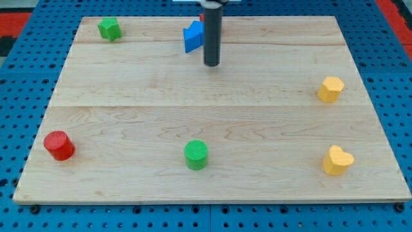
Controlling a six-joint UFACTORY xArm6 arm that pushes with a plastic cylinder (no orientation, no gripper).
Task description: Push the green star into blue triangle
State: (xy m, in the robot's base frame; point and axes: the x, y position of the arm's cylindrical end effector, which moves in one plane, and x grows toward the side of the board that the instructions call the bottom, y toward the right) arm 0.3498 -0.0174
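Note:
The green star (pixel 110 28) sits near the board's top-left corner. A blue shape (pixel 192 37) lies at the top centre, just left of my rod and partly hidden by it; I cannot tell whether it is one blue block or two, or which is the triangle. My tip (pixel 211 64) rests on the board just below and to the right of that blue shape, far to the right of the green star. A sliver of the red star (pixel 202 17) shows behind the rod.
A red cylinder (pixel 59 145) is at the bottom left and a green cylinder (pixel 196 154) at the bottom centre. Two yellow blocks are on the right, one (pixel 330 89) at mid height and a heart-like one (pixel 337 160) lower down.

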